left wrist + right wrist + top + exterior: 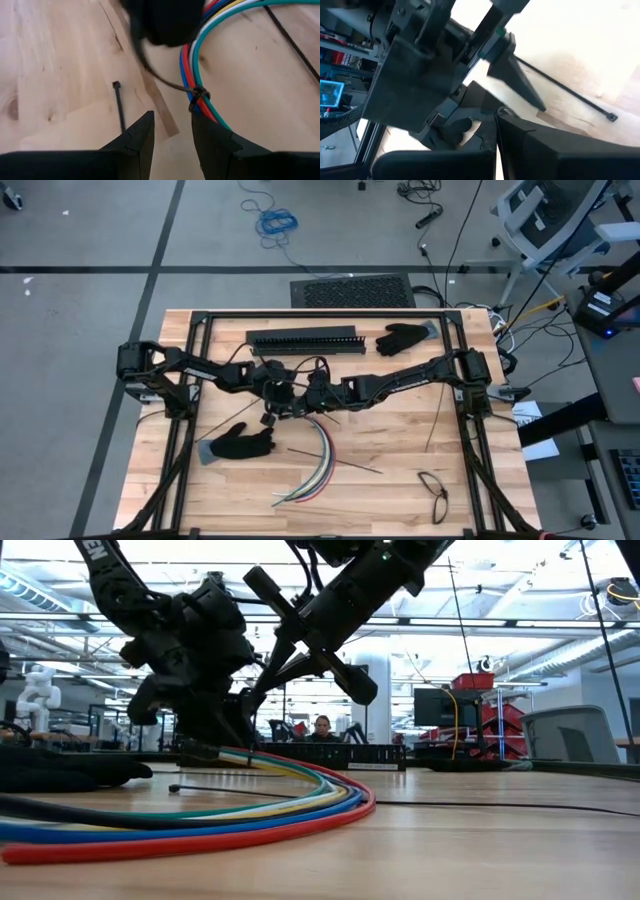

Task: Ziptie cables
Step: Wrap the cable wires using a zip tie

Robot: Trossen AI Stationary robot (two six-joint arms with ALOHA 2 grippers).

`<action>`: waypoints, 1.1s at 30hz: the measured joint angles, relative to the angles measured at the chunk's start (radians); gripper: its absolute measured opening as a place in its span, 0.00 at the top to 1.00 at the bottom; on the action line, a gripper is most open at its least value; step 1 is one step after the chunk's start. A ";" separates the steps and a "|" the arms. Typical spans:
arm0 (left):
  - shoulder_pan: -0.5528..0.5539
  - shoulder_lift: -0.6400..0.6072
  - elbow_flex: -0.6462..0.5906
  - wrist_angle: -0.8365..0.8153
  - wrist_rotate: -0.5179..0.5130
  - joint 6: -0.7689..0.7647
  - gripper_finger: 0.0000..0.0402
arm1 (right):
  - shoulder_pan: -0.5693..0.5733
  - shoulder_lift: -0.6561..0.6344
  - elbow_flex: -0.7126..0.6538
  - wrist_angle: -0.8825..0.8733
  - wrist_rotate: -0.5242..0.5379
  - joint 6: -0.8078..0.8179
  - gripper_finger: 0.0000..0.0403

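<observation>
I have both arms reaching in to the middle of the worktop (400, 450), their wrists almost meeting just above the far end of the cables (318, 465). The cables lie in one bundle that arcs from that point toward the near edge, ending to the left; up close I see red, blue, white, yellow and green strands side by side, with a black zip tie (198, 95) looped round them.

My left pincer (172, 137) hovers low over the bundle right by that loop, its fingers partly spread with nothing between them; the tie's tail runs up into the right arm's dark tip. My right pincer (303, 406) is pressed together, and I cannot tell whether it pinches the tail.

A loose zip tie (119, 105) lies flat on the wood just beside the left fingers. A black glove (240, 443) rests left of the cables, another glove (403, 337) at the far right beside a long black slotted bar (305, 340). Spectacles (433, 488) sit near the right front.

I can read no writing or brand marks anywhere; white letters on an arm in the low view are cut off
</observation>
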 joint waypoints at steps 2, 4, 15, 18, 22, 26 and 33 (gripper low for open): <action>-0.006 0.000 0.000 0.002 0.001 -0.008 0.68 | -0.005 0.000 0.000 0.000 -0.002 -0.006 1.00; -0.010 0.000 0.000 0.008 0.000 -0.009 0.68 | -0.007 0.000 0.000 0.000 -0.002 -0.010 1.00; -0.008 0.000 0.000 0.037 0.039 -0.089 0.68 | -0.013 0.000 0.000 0.001 -0.002 -0.013 1.00; -0.006 0.000 0.000 0.037 0.038 -0.119 0.68 | -0.013 0.000 0.000 0.001 -0.002 -0.014 1.00; -0.005 0.000 0.000 0.037 0.028 -0.120 0.68 | -0.013 0.000 0.000 0.001 0.001 -0.013 1.00; -0.005 0.000 0.000 0.038 0.024 -0.122 0.68 | -0.015 0.000 0.000 0.001 0.003 -0.012 1.00; -0.002 0.000 0.000 0.054 0.009 -0.137 0.78 | -0.021 0.000 0.000 0.001 0.005 -0.011 1.00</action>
